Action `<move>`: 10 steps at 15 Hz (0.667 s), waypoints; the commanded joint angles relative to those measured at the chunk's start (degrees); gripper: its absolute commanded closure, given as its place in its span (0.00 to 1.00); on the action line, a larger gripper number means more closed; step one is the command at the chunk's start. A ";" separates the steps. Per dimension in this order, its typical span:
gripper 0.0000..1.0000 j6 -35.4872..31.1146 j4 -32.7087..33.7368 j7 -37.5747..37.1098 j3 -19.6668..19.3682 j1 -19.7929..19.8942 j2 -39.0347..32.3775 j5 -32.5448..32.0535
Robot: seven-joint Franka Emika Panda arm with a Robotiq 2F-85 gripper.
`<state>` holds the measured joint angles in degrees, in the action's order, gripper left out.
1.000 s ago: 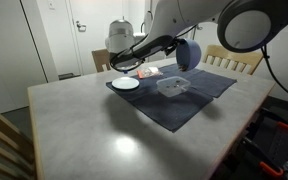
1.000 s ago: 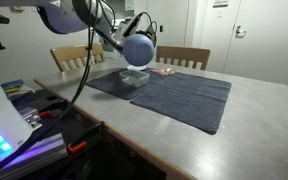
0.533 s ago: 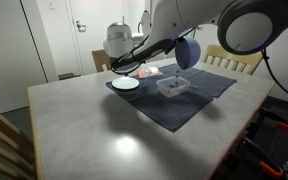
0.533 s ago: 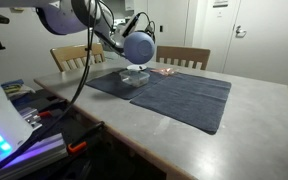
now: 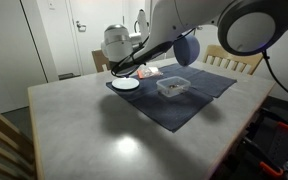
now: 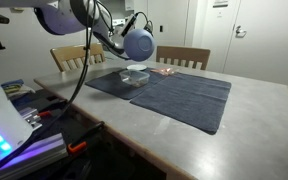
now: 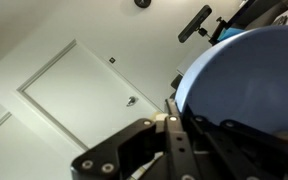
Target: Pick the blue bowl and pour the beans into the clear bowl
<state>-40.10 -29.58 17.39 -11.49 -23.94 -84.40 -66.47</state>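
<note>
The clear bowl (image 5: 172, 87) sits on a dark cloth (image 5: 199, 100) on the desk (image 5: 84, 130). Some small dark bits lie inside it. They look like beans, but they are too small to be sure.

The blue bowl (image 5: 187, 48) is up in the air above the clear bowl and does not touch it. It is tipped over on its side. It is round, light blue and smooth. The pictures show a small brownish thing in it.

The tool (image 5: 174, 45) is closed tight on the rim of the blue bowl and holds it up.

A flat white plate (image 5: 125, 84) lies on the cloth near the clear bowl. A small pink thing (image 5: 149, 72) lies behind the plate, too small to make out.
</note>
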 commanded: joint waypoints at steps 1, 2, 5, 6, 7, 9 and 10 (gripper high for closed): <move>0.99 -0.69 -1.84 3.01 -0.87 -0.45 0.63 -2.78; 0.99 -0.69 -1.96 3.26 -0.85 -0.43 0.67 -3.29; 0.99 -0.66 -2.31 3.96 -0.75 -0.43 0.78 -4.79; 0.99 -0.61 -2.38 4.10 -0.68 -0.44 0.79 -5.14; 0.99 -0.65 -2.49 4.35 -0.68 -0.40 0.82 -5.60; 0.99 -0.75 -2.76 4.79 -0.70 -0.31 0.84 -6.43; 0.99 -0.74 -2.87 4.92 -0.71 -0.32 0.84 -6.85</move>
<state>-40.11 -30.47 19.91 -11.49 -24.00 -84.40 -71.52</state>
